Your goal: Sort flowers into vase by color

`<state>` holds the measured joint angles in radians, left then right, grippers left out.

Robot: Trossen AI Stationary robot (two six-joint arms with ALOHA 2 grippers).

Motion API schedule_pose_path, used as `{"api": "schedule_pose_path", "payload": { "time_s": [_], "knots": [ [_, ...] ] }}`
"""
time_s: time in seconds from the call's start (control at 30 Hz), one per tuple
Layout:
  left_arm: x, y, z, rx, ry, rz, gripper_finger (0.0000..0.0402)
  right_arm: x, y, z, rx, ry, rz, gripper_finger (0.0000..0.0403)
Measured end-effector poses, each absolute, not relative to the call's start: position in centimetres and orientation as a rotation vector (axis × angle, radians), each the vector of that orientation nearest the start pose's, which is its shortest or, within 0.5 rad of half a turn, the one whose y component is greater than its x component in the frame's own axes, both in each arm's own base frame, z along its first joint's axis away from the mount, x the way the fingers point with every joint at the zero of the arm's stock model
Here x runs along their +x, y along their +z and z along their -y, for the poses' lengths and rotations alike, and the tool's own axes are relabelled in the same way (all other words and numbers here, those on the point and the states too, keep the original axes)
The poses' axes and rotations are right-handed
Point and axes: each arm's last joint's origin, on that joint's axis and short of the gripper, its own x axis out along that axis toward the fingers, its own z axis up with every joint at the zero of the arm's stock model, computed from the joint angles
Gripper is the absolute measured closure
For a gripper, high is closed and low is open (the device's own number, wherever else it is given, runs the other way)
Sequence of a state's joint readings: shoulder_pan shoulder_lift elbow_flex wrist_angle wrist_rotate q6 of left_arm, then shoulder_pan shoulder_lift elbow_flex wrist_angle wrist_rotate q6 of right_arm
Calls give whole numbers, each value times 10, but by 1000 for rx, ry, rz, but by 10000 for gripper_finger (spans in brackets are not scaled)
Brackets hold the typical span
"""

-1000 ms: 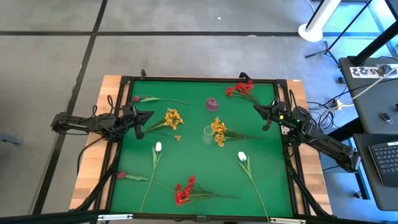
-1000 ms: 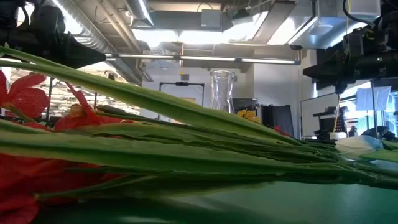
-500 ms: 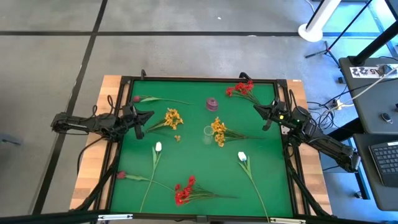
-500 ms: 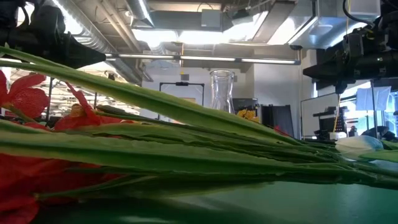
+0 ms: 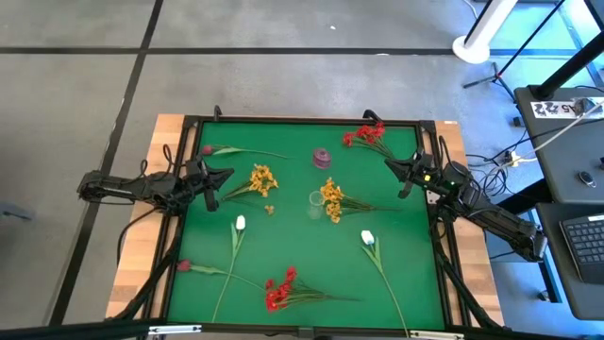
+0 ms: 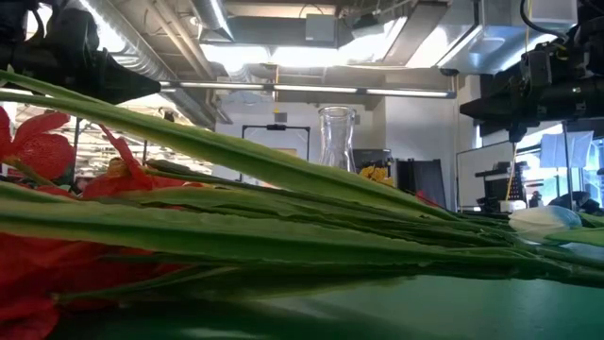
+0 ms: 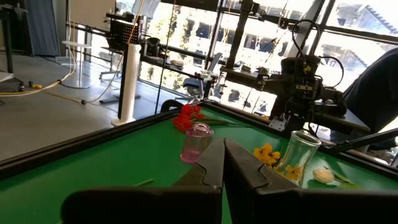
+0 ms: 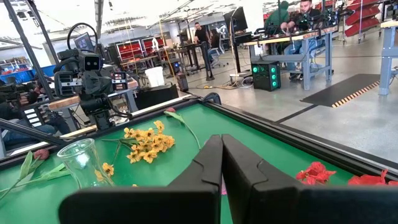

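Note:
Artificial flowers lie flat on the green table (image 5: 302, 312). There are two yellow clusters (image 5: 262, 178) (image 5: 331, 198) and two red clusters (image 5: 366, 134) (image 5: 279, 288). There are also two white tulips (image 5: 241, 224) (image 5: 367, 238) and two dark pink buds (image 5: 207, 150) (image 5: 183, 266). A small pink vase (image 5: 322, 158) and a clear glass vase (image 5: 315, 200) stand upright near the middle. My left gripper (image 5: 226, 177) is shut at the left edge, level, holding nothing. My right gripper (image 5: 389, 165) is shut at the right edge, also holding nothing.
A black frame (image 5: 302, 120) borders the table. In the low view the stems of the near red cluster (image 6: 283, 227) fill the foreground, with the glass vase (image 6: 337, 140) behind them. People (image 8: 298, 12) work at benches in the room beyond the table.

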<state>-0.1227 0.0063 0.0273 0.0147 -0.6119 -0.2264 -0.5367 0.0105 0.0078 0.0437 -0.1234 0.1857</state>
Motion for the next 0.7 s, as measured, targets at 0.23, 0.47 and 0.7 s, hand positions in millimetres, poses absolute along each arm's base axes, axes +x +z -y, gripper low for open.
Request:
{"api": "schedule_pose_path", "payload": {
  "time_s": [0.23,0.47,0.7],
  "knots": [
    [92,174,-5,-235,483,89,401,86,170,47,168,-408,81,393],
    [92,174,-5,-235,483,89,401,86,170,47,168,-407,83,393],
    [92,174,-5,-235,483,89,401,86,170,47,167,-407,85,393]
  ]
}}
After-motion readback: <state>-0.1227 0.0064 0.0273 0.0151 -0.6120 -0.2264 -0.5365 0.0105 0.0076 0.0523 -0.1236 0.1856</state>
